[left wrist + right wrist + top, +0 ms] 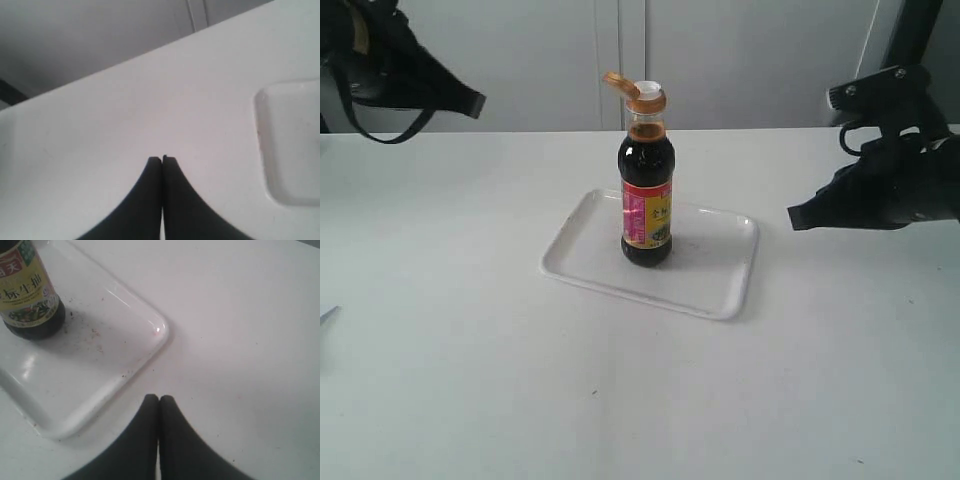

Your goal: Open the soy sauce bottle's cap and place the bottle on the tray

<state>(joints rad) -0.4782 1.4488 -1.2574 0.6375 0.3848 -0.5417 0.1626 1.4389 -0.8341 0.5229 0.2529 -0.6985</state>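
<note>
The soy sauce bottle [646, 190] stands upright on the white tray [720, 285] in the middle of the table. Its orange-brown cap [618, 83] is flipped back on its hinge, showing the white spout [650, 88]. My left gripper [477, 103] hangs shut and empty at the far left, well away from the bottle. My right gripper [794, 217] is shut and empty to the right of the tray. The right wrist view shows the bottle's lower half [29, 290], the tray corner [150, 335] and shut fingertips [159, 399]. The left wrist view shows shut fingertips [162, 159] and a tray edge [260, 125].
A white tabletop [470, 380] surrounds the tray. A pale wall with panel seams [620, 50] stands behind the table. Small dark specks dot the tray floor [95, 332] near the bottle.
</note>
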